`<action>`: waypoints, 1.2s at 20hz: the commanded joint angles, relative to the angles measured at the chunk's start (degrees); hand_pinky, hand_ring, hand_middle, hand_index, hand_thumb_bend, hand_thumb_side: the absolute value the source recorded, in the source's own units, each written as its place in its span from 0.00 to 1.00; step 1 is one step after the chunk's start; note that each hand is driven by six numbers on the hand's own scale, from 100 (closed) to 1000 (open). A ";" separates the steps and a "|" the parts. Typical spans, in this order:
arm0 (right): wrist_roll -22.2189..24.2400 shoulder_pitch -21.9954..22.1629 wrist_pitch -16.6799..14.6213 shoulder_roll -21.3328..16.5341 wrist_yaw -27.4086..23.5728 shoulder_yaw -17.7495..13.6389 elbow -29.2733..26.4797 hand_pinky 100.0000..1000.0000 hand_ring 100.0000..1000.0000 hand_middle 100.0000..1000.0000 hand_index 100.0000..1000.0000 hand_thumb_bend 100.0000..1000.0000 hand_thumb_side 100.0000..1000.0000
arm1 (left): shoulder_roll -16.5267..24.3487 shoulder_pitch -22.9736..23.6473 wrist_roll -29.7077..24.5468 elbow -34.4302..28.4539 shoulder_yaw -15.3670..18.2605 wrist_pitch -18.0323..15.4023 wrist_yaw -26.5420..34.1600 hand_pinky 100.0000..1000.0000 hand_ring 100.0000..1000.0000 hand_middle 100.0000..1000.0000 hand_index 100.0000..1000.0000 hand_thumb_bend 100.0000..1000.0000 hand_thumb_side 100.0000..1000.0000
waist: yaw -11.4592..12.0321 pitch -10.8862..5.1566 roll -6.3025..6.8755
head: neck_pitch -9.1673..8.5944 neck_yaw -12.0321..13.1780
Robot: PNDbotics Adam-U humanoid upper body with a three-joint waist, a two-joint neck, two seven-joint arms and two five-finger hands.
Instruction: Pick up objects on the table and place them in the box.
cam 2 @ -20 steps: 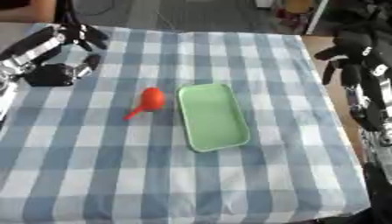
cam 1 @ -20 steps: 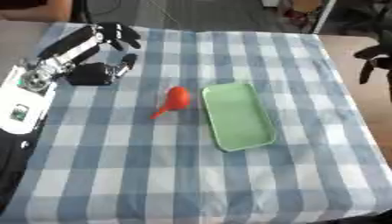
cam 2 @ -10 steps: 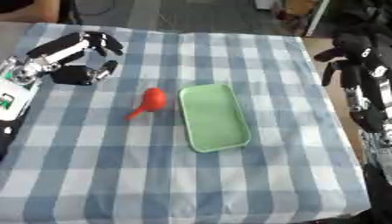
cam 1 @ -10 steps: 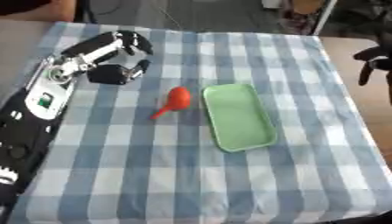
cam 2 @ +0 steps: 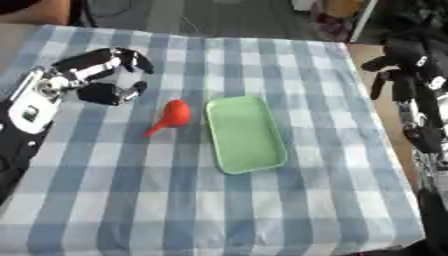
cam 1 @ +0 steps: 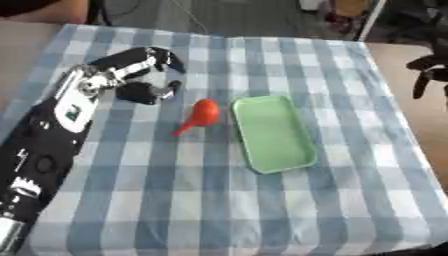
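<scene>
The left hand [cam 1: 131, 75], fingers spread and holding nothing, hangs just beside the red thing [cam 1: 200, 115] lying next to the green tray [cam 1: 272, 134], so I think it must reach over and grab it.

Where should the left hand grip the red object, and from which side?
Probably at the round bulb end of the red object, from above and its left, where the left hand already hangs open. The thin stem tapers toward the lower left and offers little to hold; the green tray crowds its right side.
</scene>
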 commanded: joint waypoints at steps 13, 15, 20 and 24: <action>0.57 -0.57 -0.05 -0.25 -0.69 0.06 -0.60 0.21 0.62 0.55 0.83 0.00 0.66 | -2.20 -5.38 3.48 7.18 -0.69 -5.72 -8.35 0.72 0.78 0.78 0.83 0.96 0.63 | -1.02 -0.55 -0.12 | 0.00 1.08; 0.70 -0.66 -0.06 -0.13 -0.80 0.16 -0.60 0.20 0.62 0.55 0.83 0.00 0.65 | -2.30 -5.66 3.74 7.69 -0.76 -6.13 -8.96 0.72 0.78 0.78 0.83 0.96 0.63 | -1.27 -0.45 -0.29 | 0.00 1.19; 0.81 -0.87 -0.19 -0.08 -1.00 0.19 -0.53 0.21 0.62 0.55 0.83 0.00 0.65 | -2.68 -6.01 4.10 8.93 -0.81 -7.10 -10.34 0.71 0.78 0.78 0.84 0.96 0.63 | -1.75 -0.24 -0.50 | 0.00 1.39; 0.95 -0.90 -0.19 0.02 -1.09 0.22 -0.55 0.20 0.62 0.55 0.83 0.00 0.65 | -2.89 -6.17 4.13 9.48 -0.84 -7.76 -11.05 0.71 0.77 0.78 0.84 0.97 0.63 | -2.10 -0.04 -0.52 | 0.00 1.40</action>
